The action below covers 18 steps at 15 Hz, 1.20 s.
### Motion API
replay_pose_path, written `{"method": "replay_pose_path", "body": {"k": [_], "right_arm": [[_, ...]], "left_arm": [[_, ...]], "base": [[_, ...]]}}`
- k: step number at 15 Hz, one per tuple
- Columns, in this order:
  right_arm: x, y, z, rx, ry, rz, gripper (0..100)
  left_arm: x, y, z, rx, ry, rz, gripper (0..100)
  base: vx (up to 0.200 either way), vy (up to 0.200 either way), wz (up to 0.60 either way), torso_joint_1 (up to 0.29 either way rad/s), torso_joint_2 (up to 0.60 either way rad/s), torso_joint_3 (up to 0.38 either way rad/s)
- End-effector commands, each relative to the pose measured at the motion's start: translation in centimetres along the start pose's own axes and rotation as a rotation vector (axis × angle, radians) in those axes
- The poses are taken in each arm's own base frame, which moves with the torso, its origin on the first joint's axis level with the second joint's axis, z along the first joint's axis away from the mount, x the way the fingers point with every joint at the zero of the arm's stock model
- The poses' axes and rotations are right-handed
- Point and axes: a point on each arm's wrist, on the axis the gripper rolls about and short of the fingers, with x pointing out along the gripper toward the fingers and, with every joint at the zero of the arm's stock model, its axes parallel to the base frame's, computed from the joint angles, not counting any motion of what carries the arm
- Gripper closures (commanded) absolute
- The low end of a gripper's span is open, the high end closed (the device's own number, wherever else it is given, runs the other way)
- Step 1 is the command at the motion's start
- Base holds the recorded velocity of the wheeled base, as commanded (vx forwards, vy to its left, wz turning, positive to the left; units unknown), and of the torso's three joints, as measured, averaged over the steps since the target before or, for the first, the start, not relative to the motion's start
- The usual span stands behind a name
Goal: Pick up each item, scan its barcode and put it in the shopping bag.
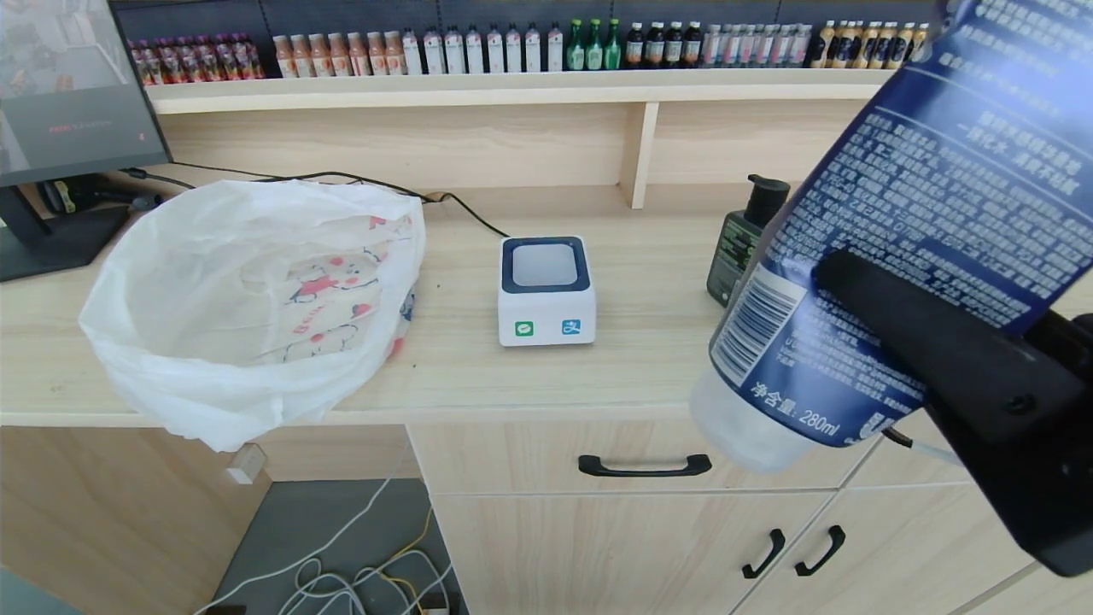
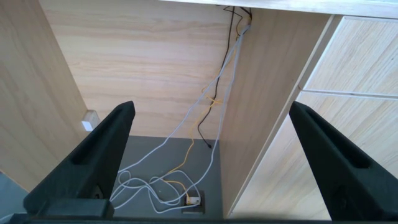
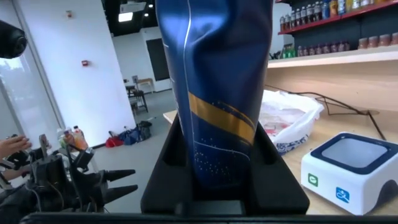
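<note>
Head view: right tool point(image 1: 854, 286) clamps a blue bottle point(image 1: 905, 196), held tilted in the air over the right end of the tabletop point(image 1: 632, 359), barcode side towards the camera. White scanner point(image 1: 546, 290) sits mid-tabletop. Shopping bag point(image 1: 248, 299), mouth gaping, lies to its left, overhanging the front edge. Dark pump bottle point(image 1: 741, 243) stands behind the blue one.

Left wrist view: left tool point(image 2: 211, 115), fingers spread wide, faces a cabinet recess with cables point(image 2: 168, 180) on the floor.

Right wrist view: blue bottle is gripped between both fingers, with scanner and bag beyond.
</note>
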Motion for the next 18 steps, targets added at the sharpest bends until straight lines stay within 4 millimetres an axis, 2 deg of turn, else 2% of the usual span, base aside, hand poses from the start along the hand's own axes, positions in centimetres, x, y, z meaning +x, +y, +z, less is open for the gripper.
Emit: {"method": "replay_pose_path", "body": {"k": [1,9,18], "right_arm": [[0.6,0.1,-0.1,0.004,-0.006,0.016,100],[2.3,0.6,0.6,0.045,-0.055,0.070,100],[2.7,0.5,0.3,0.041,-0.050,0.070,100]], "left_arm": [[0.0,0.0,0.0,0.000,0.000,0.000,0],[0.0,0.0,0.0,0.000,0.000,0.000,0],[0.0,0.0,0.0,0.000,0.000,0.000,0]], "base": [[0.000,0.000,0.00,0.000,0.00,0.000],[0.000,0.000,0.00,0.000,0.00,0.000],[0.000,0.000,0.00,0.000,0.00,0.000]]}}
